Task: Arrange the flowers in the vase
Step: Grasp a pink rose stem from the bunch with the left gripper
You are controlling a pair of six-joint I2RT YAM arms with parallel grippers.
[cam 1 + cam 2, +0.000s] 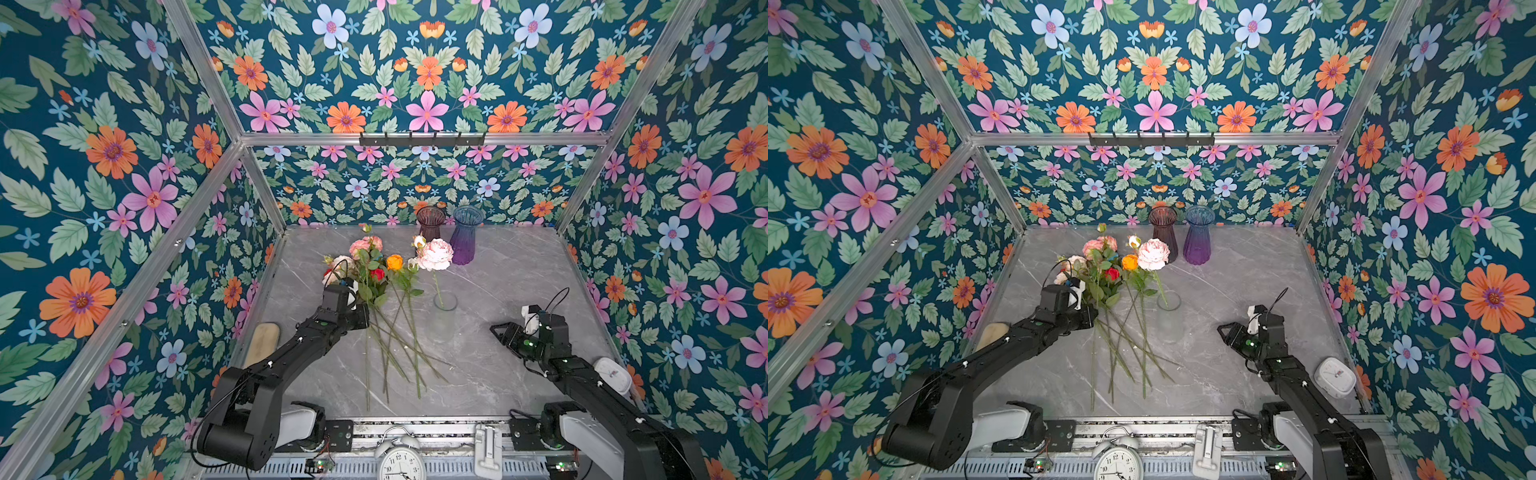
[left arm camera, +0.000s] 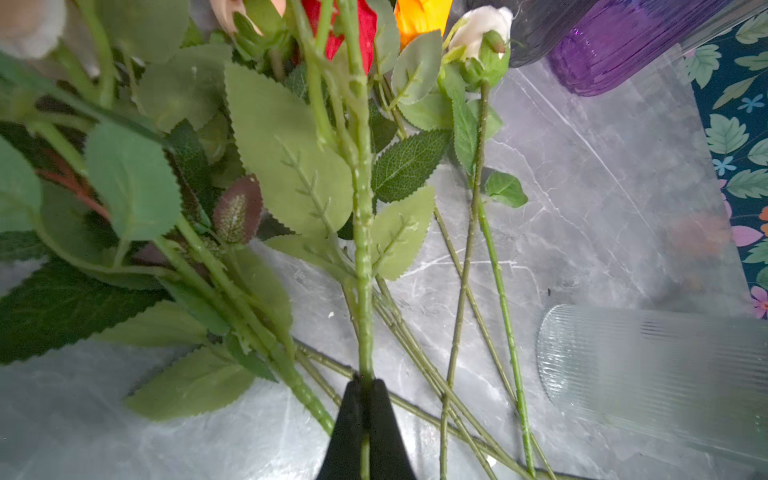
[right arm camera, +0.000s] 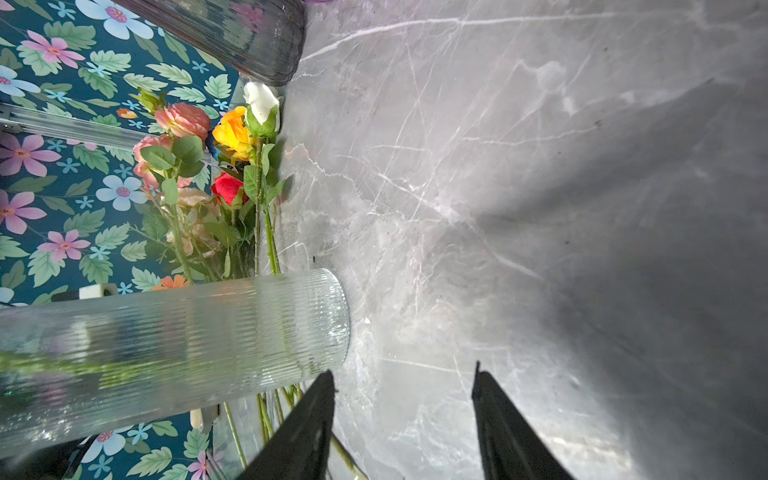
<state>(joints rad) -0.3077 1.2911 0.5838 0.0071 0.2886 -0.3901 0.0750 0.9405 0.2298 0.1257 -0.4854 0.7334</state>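
On the table (image 1: 519, 270), just left of the clear vase (image 1: 445, 309): flowers (image 1: 374, 286) in a loose heap, heads toward the back wall, bare stems fanned and crossed toward the front. Already standing in that vase: one big pink bloom (image 1: 434, 254).

Left gripper (image 2: 365, 384) clenched on a thick green stem (image 2: 362, 249) below its leaves, seemingly that of the pink roses, though hard to tell for sure. Right gripper (image 3: 403, 370) released, holding nothing, low and near the vase but apart from it.

Probably very light. Stems likely wire-cored plastic: stiff enough to carry a head, yet springy, smooth, and apt to twist in a narrow pinch. Leaves and petals soft cloth by the look, easily snagged on neighbours in the tangle. Best taken on bare stem under the lowest leaves, as here, never by the bloom. Tall, narrow glass, so tippable and breakable: worth steadying while threading a stem in.
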